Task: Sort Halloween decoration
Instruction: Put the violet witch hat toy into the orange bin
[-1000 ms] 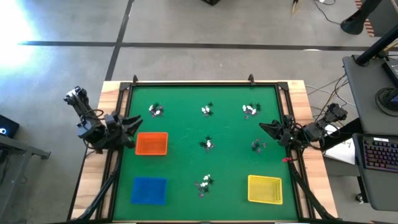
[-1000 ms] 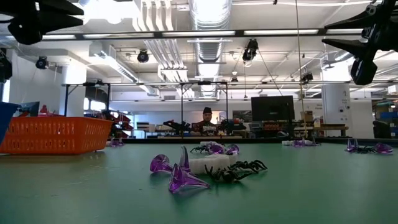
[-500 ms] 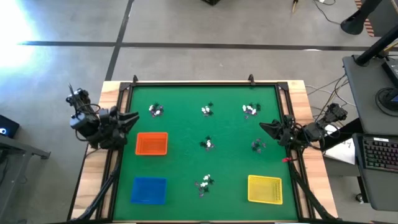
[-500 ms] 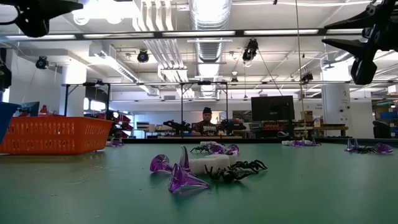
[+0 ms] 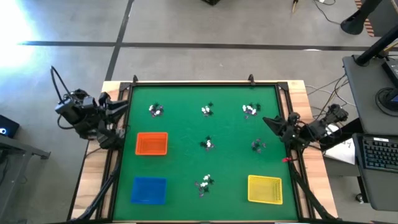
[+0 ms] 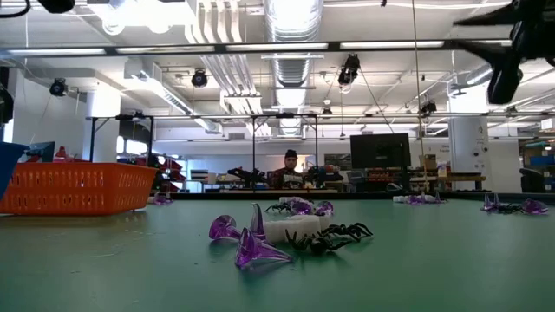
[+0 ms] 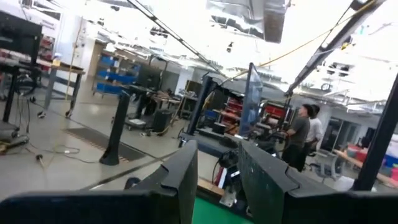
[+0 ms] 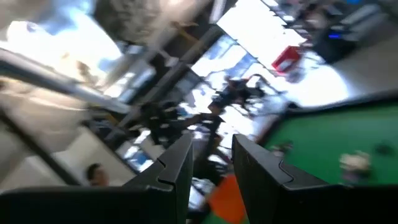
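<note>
High view, looking straight down: a green table (image 5: 186, 124) is filling the middle of the picture, with six small clusters of Halloween decoration (image 5: 207, 144) lying scattered on it. Taking the table as a clock face, three clusters are sitting along the far edge at about 11, 12 and 1 o'clock, one is lying at the centre, one at about 3 o'clock, and one near the 6 o'clock edge. An orange tray (image 5: 152, 144) is resting at about 9 o'clock, a blue tray (image 5: 148, 190) at about 7 o'clock, and a yellow tray (image 5: 265, 189) at about 5 o'clock. No trinkets are visible inside the trays.

The left gripper (image 5: 122, 104) is hanging over the table's rim at about 10 o'clock, well apart from the nearest cluster. Its wrist view is showing two dark fingers (image 7: 180, 180) standing slightly apart with a narrow gap of room showing between them and nothing held.

The right gripper (image 5: 270, 122) is hanging at the 3 o'clock edge, near but not touching the cluster there. Its fingers (image 8: 174, 168) are likewise standing slightly apart, gripping nothing.

Low view: purple, white and black trinkets are lying on the green surface in a small heap in the foreground. A person (image 6: 290, 165) is sitting far back in the room.
</note>
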